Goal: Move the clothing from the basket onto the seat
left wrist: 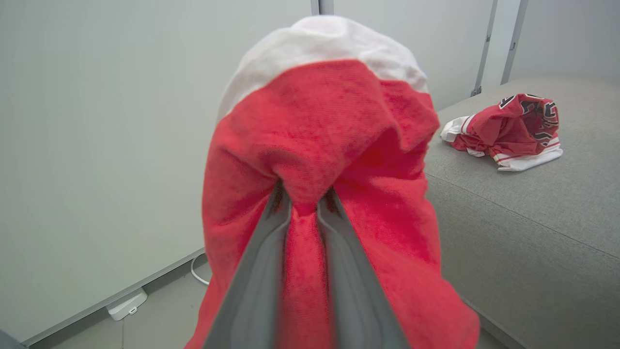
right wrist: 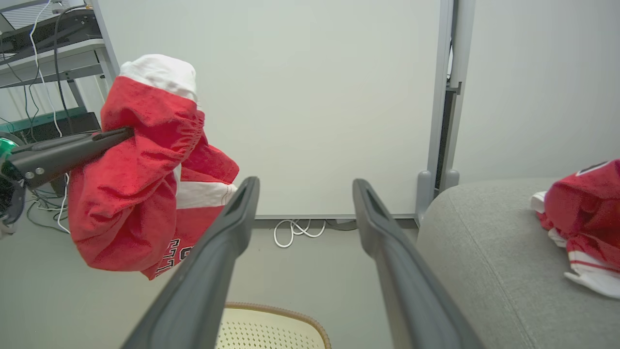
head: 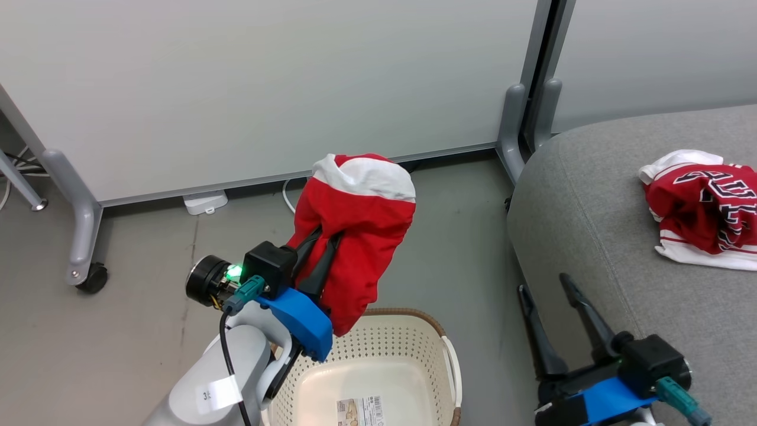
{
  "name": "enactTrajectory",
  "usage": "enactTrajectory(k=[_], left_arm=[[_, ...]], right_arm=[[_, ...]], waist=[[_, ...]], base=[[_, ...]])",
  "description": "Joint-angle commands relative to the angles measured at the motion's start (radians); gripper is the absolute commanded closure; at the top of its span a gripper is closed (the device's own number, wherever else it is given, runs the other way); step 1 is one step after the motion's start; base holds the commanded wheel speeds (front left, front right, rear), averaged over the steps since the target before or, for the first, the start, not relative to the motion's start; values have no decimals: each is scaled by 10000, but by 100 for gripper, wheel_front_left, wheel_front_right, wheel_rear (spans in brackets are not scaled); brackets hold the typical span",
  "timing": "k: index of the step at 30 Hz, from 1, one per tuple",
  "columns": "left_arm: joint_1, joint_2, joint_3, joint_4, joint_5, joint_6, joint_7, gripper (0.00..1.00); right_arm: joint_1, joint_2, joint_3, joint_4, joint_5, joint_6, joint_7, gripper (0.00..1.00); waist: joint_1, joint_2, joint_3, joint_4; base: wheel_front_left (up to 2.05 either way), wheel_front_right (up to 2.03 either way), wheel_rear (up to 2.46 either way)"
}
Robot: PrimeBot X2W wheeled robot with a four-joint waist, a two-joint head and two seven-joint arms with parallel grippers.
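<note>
Now the left end effector (left wrist: 304,196) is clamped on a red, white-trimmed garment (head: 361,219), which hangs bunched just above the far rim of the basket (head: 414,331). The right end effector (head: 544,285), right of the basket, has its fingers apart and holds nothing. The lettered jersey (head: 704,207) lies on the seat (head: 591,225), well to the right of the basket. This looks like the carry step for the last piece; next it needs handing to the right end effector, then laying on the seat.

The left tool's (head: 328,235) fingertips are buried in the hanging red, white-trimmed garment (head: 361,225). The cream perforated plastic basket (head: 402,346) is cut off below, its printed floor label (head: 361,411) too small to read.
</note>
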Motion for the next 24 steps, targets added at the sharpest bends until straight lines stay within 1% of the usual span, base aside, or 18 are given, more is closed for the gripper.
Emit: enactTrajectory(k=[1,7,14,15,19,24], left_arm=[[-32,-40,49,-74,89,-48,-50,100],[-341,-180,14,-127,213,-128,-50,100],[-655,-440,-116,-137,400,-221,-50,100],[-655,-440,-116,-137,400,-221,-50,100],[-891,-622,-184,-115,484,-263,-50,100],[-1184,-851,-281,-153,598,-352,-50,100]], right_arm=[[-14,17,241,68,104,1,-34,0],[-497,38,1485,370,497,1,-32,0],[-1425,60,2960,1038,743,1,-34,0],[-1425,60,2960,1038,743,1,-34,0],[-1974,63,3569,1653,847,1,-32,0],[-2655,71,3969,2294,1105,1,-32,0]], waist=[[1,-1,50,57],[1,-1,290,215],[1,-1,641,416],[1,-1,641,416],[1,-1,840,563],[1,-1,1126,754]], base=[[0,0,0],[0,0,0],[0,0,0],[0,0,0],[0,0,0],[0,0,0]])
